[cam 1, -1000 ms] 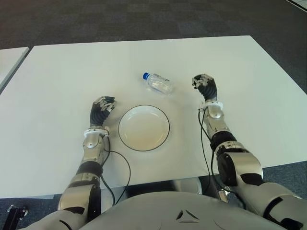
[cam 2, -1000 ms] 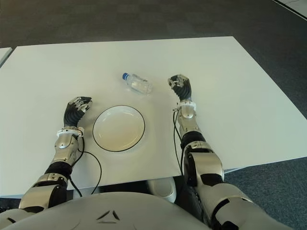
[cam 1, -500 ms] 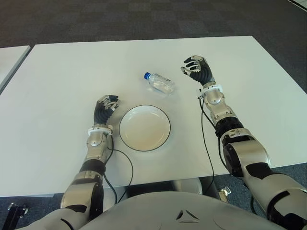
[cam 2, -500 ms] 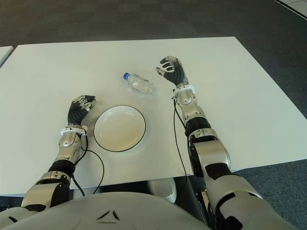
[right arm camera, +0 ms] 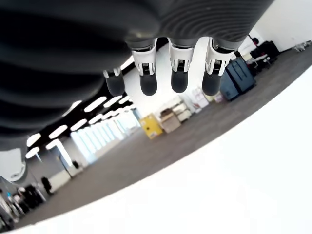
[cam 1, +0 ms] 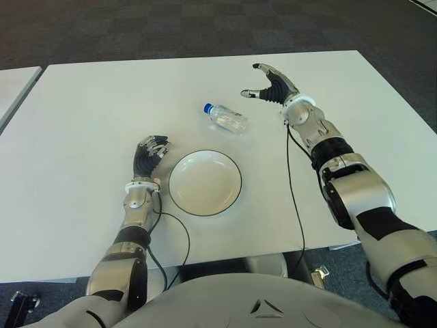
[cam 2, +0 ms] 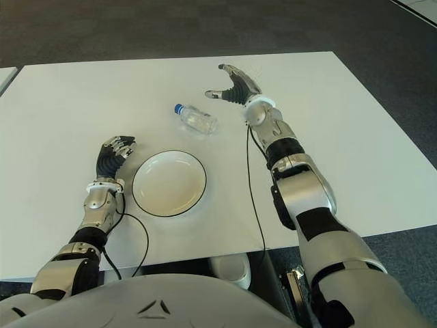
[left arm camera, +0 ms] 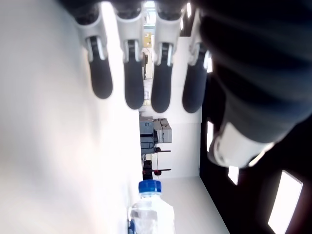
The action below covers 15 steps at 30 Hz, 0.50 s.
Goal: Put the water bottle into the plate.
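Water bottle (cam 1: 226,117) lies on its side on the table (cam 1: 89,123), at 12 o'clock from the plate (cam 1: 205,182), near it but apart. We judge it light, smooth and prone to roll; grasp mid-body. Our right hand (cam 1: 272,85) hovers at 2 o'clock from the bottle, fingers spread, empty. Our left hand (cam 1: 148,154) shows at 9 o'clock beside the plate.

Left wrist view: fingers (left arm camera: 133,78) loosely extended, holding nothing; bottle beyond.

Right wrist view: fingers (right arm camera: 178,68) extended, empty.

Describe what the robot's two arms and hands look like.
Both arms are silver-grey metal segments with black joints. The left hand and right hand have black ribbed palms and fingers with pale knuckle links, white wrist cuffs, and a thin black cable trailing along each forearm.
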Each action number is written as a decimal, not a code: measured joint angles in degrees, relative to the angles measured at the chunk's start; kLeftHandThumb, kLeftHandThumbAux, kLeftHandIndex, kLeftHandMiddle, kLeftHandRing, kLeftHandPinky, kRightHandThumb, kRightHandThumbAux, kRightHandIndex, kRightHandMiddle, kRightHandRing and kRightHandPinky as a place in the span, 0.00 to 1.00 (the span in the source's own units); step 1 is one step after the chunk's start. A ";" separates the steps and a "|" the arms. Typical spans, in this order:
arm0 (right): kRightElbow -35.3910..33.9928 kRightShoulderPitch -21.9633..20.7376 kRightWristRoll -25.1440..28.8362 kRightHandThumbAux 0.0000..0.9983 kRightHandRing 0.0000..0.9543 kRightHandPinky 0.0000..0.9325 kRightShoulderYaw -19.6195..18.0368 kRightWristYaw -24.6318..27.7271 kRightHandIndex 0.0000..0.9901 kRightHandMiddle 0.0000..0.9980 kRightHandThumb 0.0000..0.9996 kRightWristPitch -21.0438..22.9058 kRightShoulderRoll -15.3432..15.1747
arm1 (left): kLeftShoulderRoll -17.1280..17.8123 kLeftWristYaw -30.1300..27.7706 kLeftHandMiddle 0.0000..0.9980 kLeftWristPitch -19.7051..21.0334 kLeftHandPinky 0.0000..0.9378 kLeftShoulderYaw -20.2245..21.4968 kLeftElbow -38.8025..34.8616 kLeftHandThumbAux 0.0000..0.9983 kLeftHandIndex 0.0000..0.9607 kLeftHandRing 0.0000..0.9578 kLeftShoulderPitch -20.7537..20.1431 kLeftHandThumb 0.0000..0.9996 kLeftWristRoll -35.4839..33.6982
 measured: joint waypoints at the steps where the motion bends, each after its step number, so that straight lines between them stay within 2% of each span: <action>1: 1.34 -0.89 -0.88 0.36 0.00 0.00 1.00 -0.10 0.00 0.00 0.43 1.01 0.52 | 0.02 0.00 0.34 -0.09 0.34 -0.01 0.04 0.73 0.43 0.33 -0.04 0.69 0.08; 7: 6.71 -4.24 -5.39 0.29 0.00 0.00 6.34 -0.11 0.00 0.00 0.47 5.43 3.29 | 0.13 0.00 0.35 -0.33 0.35 -0.02 0.07 0.72 0.43 0.34 -0.15 0.70 0.16; 15: 9.98 -5.77 -8.02 0.26 0.00 0.00 9.86 -0.18 0.00 0.00 0.55 8.93 4.60 | 0.17 0.01 0.35 -0.28 0.36 0.01 0.06 0.72 0.43 0.34 -0.25 0.70 0.17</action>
